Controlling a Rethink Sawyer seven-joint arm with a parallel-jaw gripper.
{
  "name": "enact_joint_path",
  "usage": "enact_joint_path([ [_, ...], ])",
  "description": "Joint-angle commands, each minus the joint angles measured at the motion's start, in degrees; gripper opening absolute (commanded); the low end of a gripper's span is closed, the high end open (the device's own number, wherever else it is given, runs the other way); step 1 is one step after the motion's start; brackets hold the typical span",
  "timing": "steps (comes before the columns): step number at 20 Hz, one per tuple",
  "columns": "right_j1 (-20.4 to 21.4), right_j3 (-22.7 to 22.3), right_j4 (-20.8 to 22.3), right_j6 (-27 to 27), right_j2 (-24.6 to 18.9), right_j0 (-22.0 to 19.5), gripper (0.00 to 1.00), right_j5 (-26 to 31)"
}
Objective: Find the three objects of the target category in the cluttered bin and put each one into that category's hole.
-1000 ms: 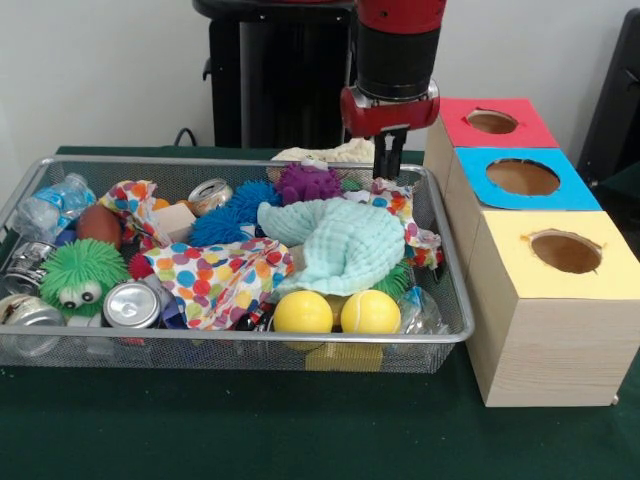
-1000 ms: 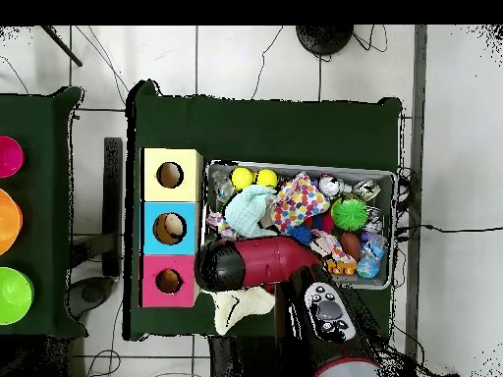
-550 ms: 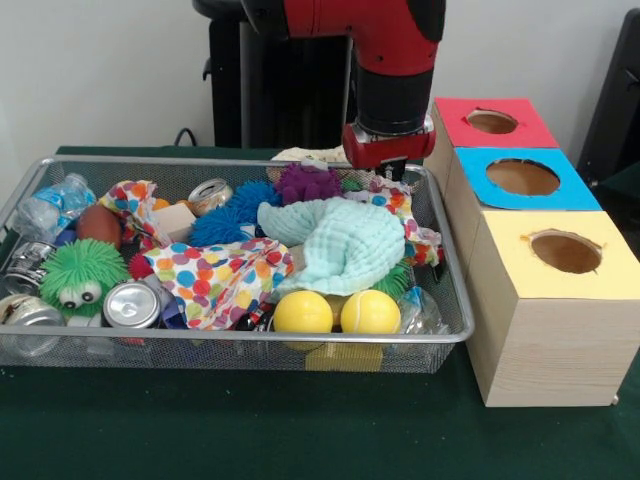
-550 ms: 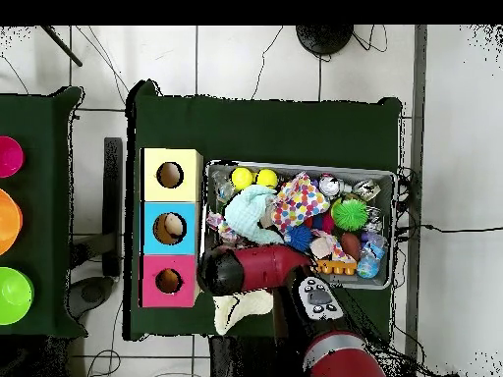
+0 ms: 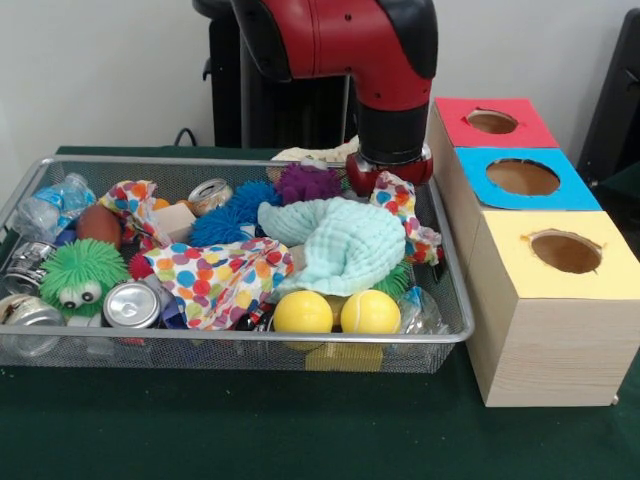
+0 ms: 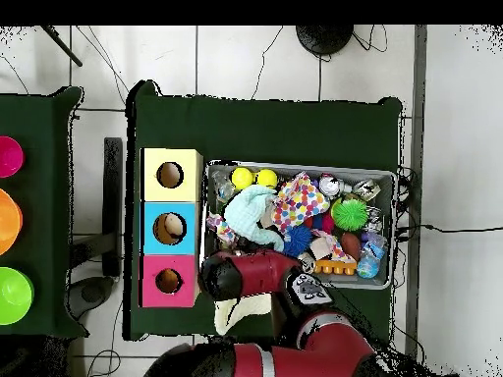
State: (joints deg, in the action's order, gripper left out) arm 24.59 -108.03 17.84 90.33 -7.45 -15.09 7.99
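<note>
- My end effector (image 5: 388,178) hangs low over the far right corner of the bin (image 5: 452,338), right at a spotted cloth scrap (image 5: 400,200) there; it is closed, but whether on anything I cannot tell, since my own wrist hides it.
- In the overhead view my red arm (image 6: 257,272) covers that same corner, on the side of the bin nearest my base.
- The bin sits on the green tabletop (image 5: 200,430), just beside three boxes in a row: a yellow box (image 5: 555,300), a blue box (image 5: 520,180) and a red box (image 5: 490,122), each with a round hole on top.
- The bin is full of clutter. Two yellow balls (image 5: 336,312) lie side by side against the front wall.
- A pale mint cloth (image 5: 345,245) is heaped in the middle, and a bigger polka-dot cloth (image 5: 222,275) lies beside it.
- A green fuzzy toy with eyes (image 5: 82,275) sits at the left end, with a silver can (image 5: 132,305) touching it.
- A second can (image 5: 210,193), a wooden block (image 5: 178,220), a blue spiky ball (image 5: 232,215) and a purple spiky ball (image 5: 308,183) lie along the back.
- A crumpled plastic bottle (image 5: 52,205) rests in the far left corner.
- A cream cloth (image 6: 241,306) lies on the tabletop outside the bin, next to the red box.
</note>
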Motion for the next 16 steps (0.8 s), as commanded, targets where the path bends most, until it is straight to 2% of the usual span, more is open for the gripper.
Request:
enact_joint_path([
  [1, -6.77, 5.75, 0.64, 6.93, 0.51, -2.30, 0.00, -2.21],
  [3, -6.92, 7.16, 1.87, 3.80, -0.46, -5.32, 0.00, -0.31],
  [9, -3.44, 11.39, 5.81, -6.37, -3.48, -13.00, 0.00, 9.63],
  [13, -2.29, 14.17, 8.03, -10.04, -5.58, -15.84, 0.00, 14.85],
  [16, -1.81, 15.65, 9.63, -10.82, -7.01, -17.08, 0.00, 17.50],
])
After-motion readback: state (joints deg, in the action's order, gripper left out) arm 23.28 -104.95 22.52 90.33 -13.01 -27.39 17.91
